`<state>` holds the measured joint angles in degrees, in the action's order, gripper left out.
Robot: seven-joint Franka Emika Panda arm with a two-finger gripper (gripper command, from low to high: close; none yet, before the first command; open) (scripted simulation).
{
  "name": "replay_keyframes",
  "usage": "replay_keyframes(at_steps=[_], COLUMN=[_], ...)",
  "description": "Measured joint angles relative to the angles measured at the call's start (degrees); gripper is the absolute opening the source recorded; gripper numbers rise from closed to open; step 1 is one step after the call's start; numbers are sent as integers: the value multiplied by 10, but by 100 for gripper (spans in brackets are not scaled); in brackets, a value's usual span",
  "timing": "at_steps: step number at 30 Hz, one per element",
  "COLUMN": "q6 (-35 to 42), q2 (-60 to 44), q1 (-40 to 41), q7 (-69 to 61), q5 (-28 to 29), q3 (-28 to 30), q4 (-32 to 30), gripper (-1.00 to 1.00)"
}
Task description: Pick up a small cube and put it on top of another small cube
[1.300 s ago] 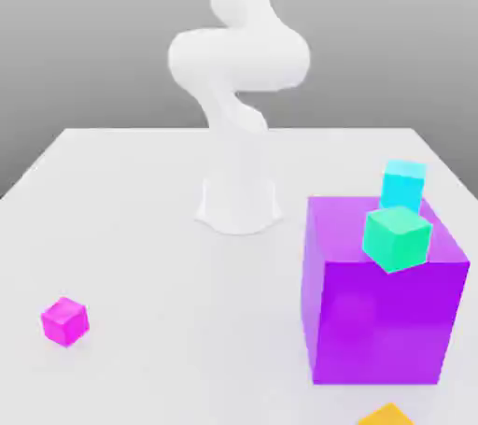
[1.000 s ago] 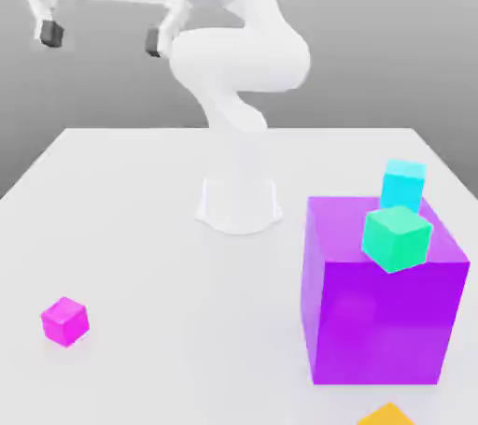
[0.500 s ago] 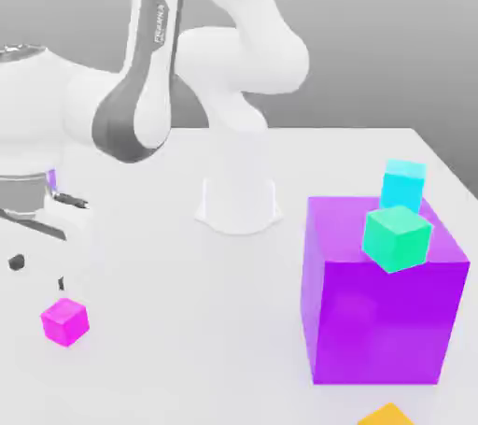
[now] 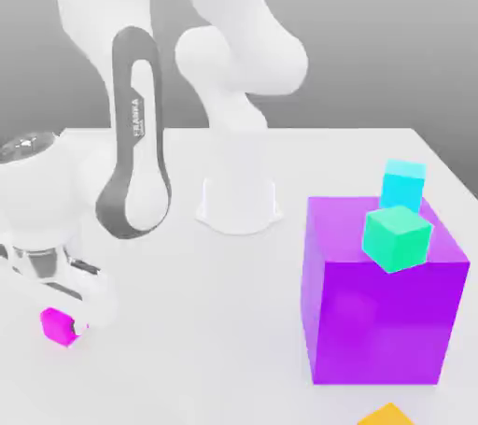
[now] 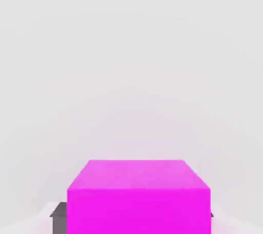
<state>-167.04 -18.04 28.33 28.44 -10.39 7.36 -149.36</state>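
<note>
Far out toward the exterior view's left from the big purple cube [image 4: 385, 306], the magenta cube [image 4: 58, 326] sits on the white table [image 4: 215, 320], low and near the front edge. The gripper [image 4: 70, 313] is down over it, its white body covering part of the cube. In the hand view the magenta cube [image 5: 138, 197] sits at the bottom edge, about midway across, with a dark fingertip [image 5: 59, 217] at one flank and a sliver of the other at the opposite flank, so the jaws straddle it; whether they already press on it or stand slightly apart, cannot tell. Arm base [image 4: 239, 204] stands behind and between, well apart from the purple cube. On the purple cube's top: teal-green cube [image 4: 398, 237] near its front, tilted, and the cyan-blue cube [image 4: 403, 186] just behind it, toward the back edge, looks upright. Orange cube [image 4: 387, 414] pokes in at the front, below the purple cube. Judgement: step is grasping, nothing stacked yet. Magenta cube looks rigid, light, flat smooth faces, probably a bit slick; take it across two opposite side faces, centred, square to the faces so it doesn't twist. Placing will be tight: target is small, raised on the purple cube, with the teal cube close enough to bump.
</note>
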Motion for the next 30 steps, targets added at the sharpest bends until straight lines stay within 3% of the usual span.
replay_keyframes(at_steps=[5, 12, 19, 30], q6=[80, 207, 332, 516], q2=[98, 220, 336, 514], q1=[-34, -161, -249, -408], q7=[60, 194, 289, 402], q5=[61, 94, 66, -26], q3=[23, -41, -134, -282], q4=[-16, -5, 6, 20], gripper=[-100, -100, -100, -100])
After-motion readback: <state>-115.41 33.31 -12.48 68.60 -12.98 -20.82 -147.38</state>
